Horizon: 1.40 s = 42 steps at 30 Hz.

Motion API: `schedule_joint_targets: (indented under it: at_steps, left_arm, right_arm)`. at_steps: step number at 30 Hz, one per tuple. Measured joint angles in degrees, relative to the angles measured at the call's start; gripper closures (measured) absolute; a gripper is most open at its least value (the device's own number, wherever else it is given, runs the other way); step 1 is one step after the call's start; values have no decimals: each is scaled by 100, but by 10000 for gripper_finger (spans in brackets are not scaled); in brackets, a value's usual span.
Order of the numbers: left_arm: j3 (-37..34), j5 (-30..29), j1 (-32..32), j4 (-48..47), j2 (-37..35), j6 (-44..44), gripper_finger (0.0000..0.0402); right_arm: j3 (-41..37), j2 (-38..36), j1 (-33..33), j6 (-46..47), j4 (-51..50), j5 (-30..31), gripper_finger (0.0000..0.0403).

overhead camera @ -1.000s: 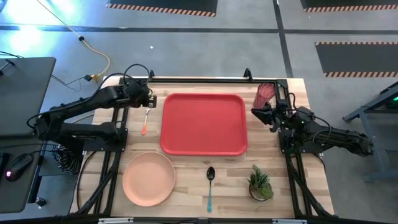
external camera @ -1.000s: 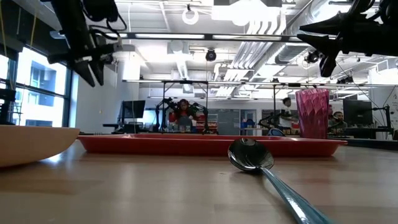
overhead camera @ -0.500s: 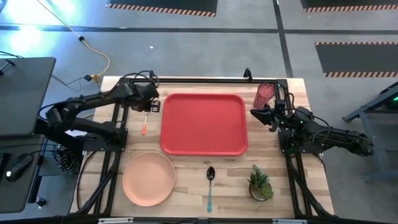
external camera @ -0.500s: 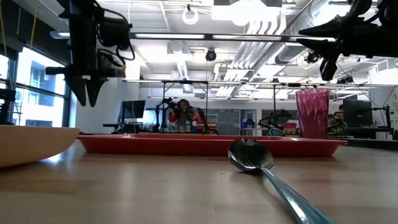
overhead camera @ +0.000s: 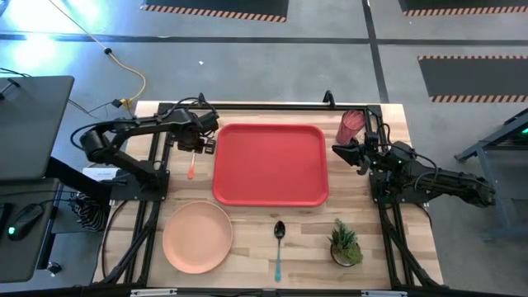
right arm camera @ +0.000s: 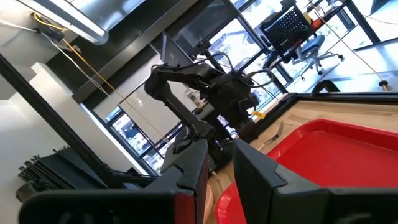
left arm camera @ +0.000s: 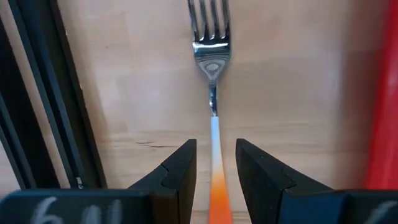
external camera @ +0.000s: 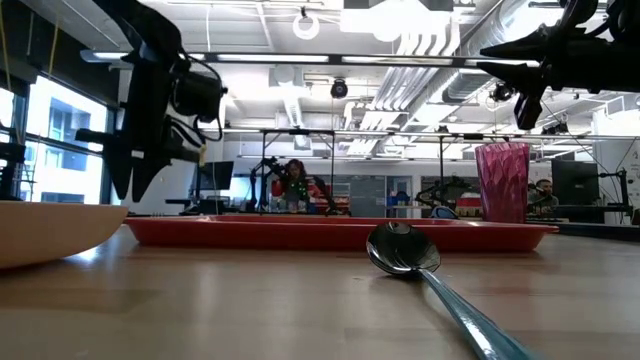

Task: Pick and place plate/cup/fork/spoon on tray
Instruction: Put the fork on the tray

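A pale wooden table (overhead camera: 247,247) stands in a large workshop with a grey floor and bright ceiling lights. On the table lies the red tray (overhead camera: 270,163), with nothing on it. The left gripper (left arm camera: 215,171) hangs low over the fork (left arm camera: 212,81), just beside the tray's left rim; its two dark fingers (left arm camera: 180,169) are parted narrowly, one on either side of the orange-and-white handle, with the silver tines pointing forward, away from the gripper. The fingers are not yet closed on the handle. The right gripper (overhead camera: 355,153) waits off the tray's right rim, fingers a little apart and holding nothing, with the pink cup (overhead camera: 351,125) standing just beyond it at the table's far corner. Nearer the front edge, well away from both grippers, sit the peach plate (overhead camera: 197,236), the blue-handled spoon (overhead camera: 279,245) and a small potted plant (overhead camera: 345,242). The main risk appears to be the pinch itself: the handle is slim and lies flat on the wood, so fingertips stopping too high would likely close on air, while pressing too low could jam them against the table. A grip near the handle's end may also let the heavier tines droop or swing during the lift. The tray's raised rim lies close alongside, so a low carry could knock the fork against it.
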Motion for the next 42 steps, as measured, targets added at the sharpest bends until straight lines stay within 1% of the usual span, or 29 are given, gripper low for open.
schedule_joint_targets:
  at_steps: [5,16,22,29,33,37,42]
  left_arm:
    - [0,17,141,28,265,192,298]
    - [0,274,387,232,620,414,298]
    - [0,288,466,326,807,517,298]
    - [8,286,543,360,1188,714,298]
    - [27,275,541,425,1262,767,300]
    - [11,326,541,518,1233,900,322]
    - [11,410,541,569,1233,1184,375]
  right_arm:
    - [0,0,0,0,-25,-2,336]
    - [0,-1,0,-2,-25,-2,336]
    - [0,0,0,-2,-26,-2,336]
    - [0,0,0,-2,-25,-2,336]
    - [0,0,0,-2,-26,-2,336]
    - [0,0,0,-2,-28,-2,336]
    - [0,0,0,-2,-28,-2,336]
